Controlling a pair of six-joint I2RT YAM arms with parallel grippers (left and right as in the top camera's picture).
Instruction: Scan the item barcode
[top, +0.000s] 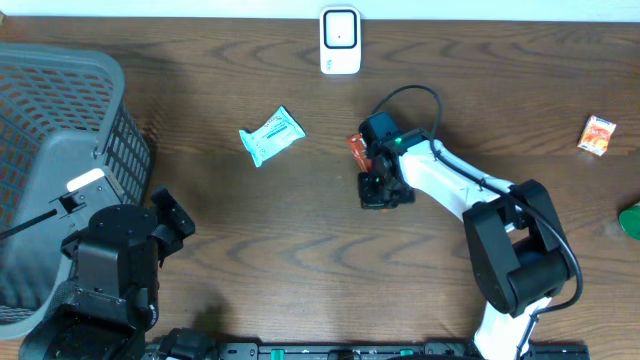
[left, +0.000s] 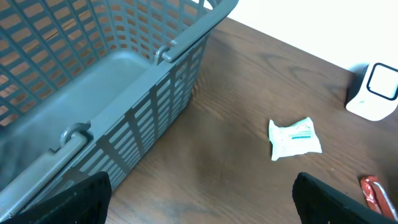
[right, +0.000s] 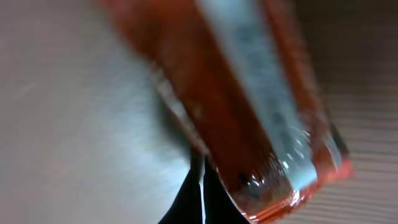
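Note:
The item, a red packet (top: 354, 146) with a clear sealed edge, is left of the right arm, below the white scanner (top: 340, 40). My right gripper (top: 367, 160) is shut on the red packet's (right: 249, 93) edge. In the right wrist view the packet fills part of the frame, blurred and very close, and the gripper's (right: 203, 180) dark fingertips meet at its fringe. No barcode shows. My left gripper (left: 202, 202) stands wide open over bare wood beside the basket, holding nothing. The left wrist view also shows the scanner (left: 376, 93) and the red packet's (left: 375, 194) end.
A grey mesh basket (top: 125, 150) fills the left side, its wall (left: 155, 106) close to my left gripper. A white and teal packet (top: 271, 135) lies mid-table. An orange packet (top: 598, 135) and a green thing (top: 631, 220) sit at the far right.

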